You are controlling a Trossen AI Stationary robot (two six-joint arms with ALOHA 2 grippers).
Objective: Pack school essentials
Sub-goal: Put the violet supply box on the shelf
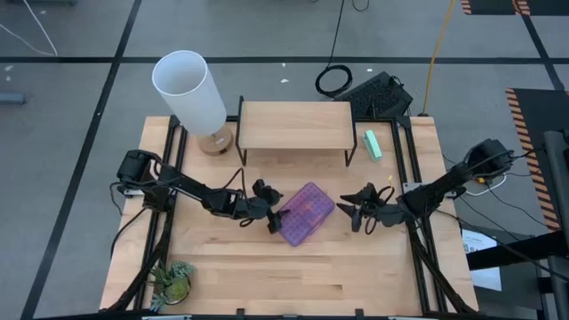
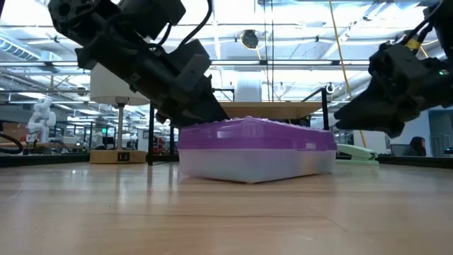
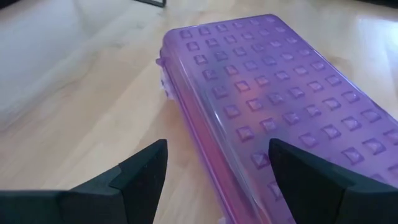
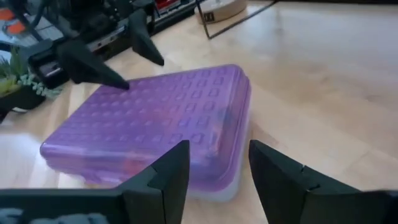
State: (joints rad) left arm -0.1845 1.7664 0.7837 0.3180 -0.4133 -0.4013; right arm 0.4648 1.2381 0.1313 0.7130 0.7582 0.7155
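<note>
Wooden and pale, the big table (image 1: 231, 267) fills the middle of the high view, and we work on it with both arms. At the top centre stands a low wooden shelf on black legs (image 1: 293, 124). It is pushed to the back, so it stays out of our way. A tall white lamp shade on a round wooden foot (image 1: 191, 89) sits at the upper left, also at the back.

In the middle of the table lies the purple plastic pencil box with a bumpy lid (image 1: 305, 213). Its lid is down, and in the right wrist view we can see dim colours through it, so we think the school things are already inside. It lies flat in the centre, where both arms can reach it.

Our left gripper (image 1: 273, 220) is at the box's left end, with its fingers spread apart and holding nothing. One finger sits by the long edge of the lid, maybe to press or steady it. Our right gripper (image 1: 360, 211) waits just right of the box, also spread and holding nothing.

A small mint-green block (image 1: 373, 144) lies at the upper right. A little green plant in a pot (image 1: 173, 283) sits at the lower left.
</note>
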